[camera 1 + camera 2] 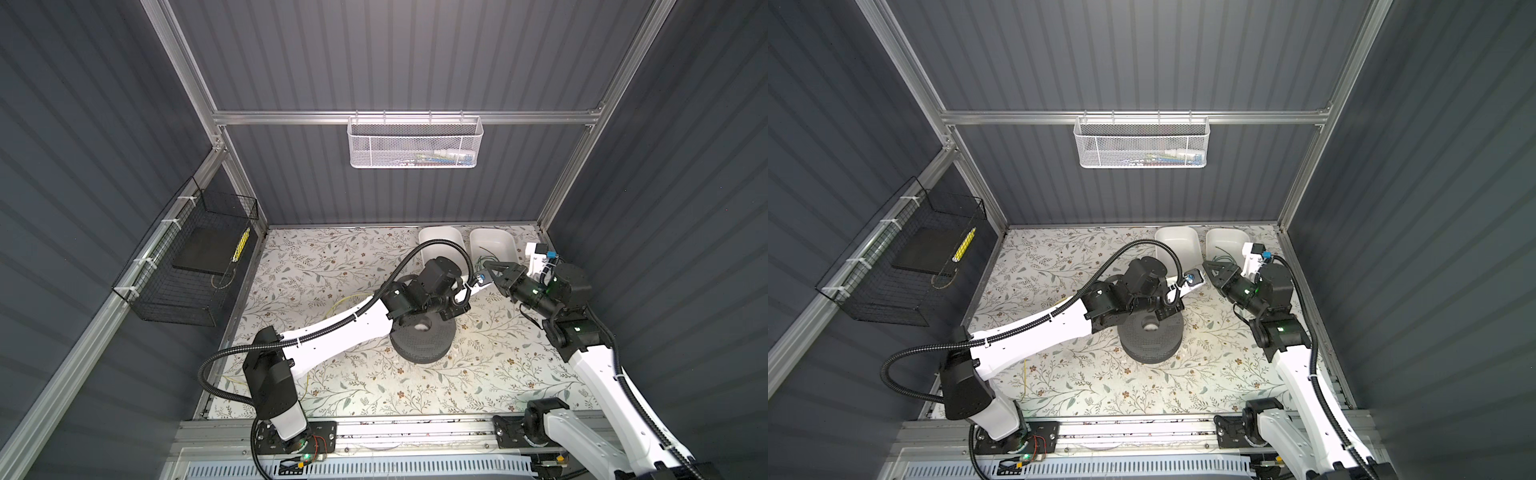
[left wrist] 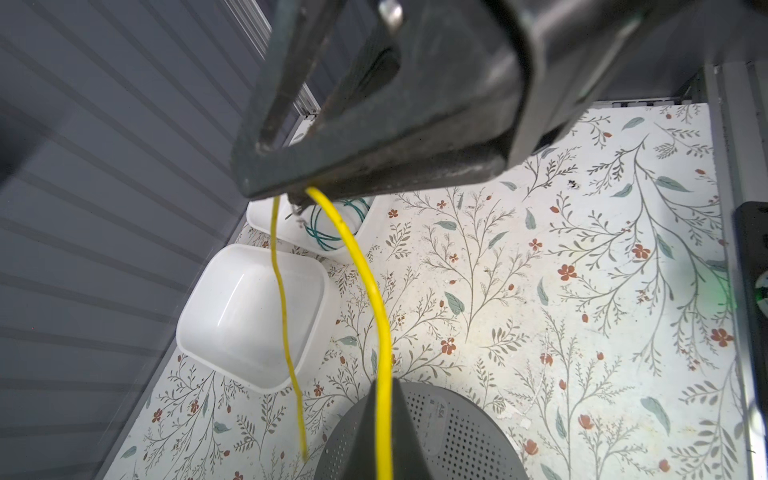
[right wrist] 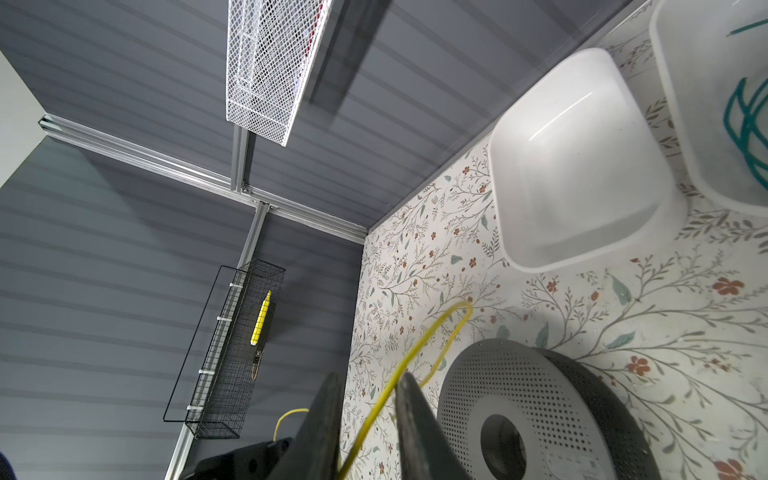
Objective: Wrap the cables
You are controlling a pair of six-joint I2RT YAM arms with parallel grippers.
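Your left gripper (image 2: 382, 388) pinches the yellow wire (image 2: 372, 286), right gripper (image 3: 369, 376) gapes; slack at the disc's (image 1: 422, 343) nine o'clock, seemingly barely wrapped.

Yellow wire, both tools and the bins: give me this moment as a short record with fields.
left tool: shut on the yellow wire
right tool: jaws apart, wire passing between them
wire path: strung between the tools, more lying loose on the floral table
grey perforated reel: flat on the table, under the left arm
empty white bin: by the back wall
second white bin: beside it, holds coiled green wire
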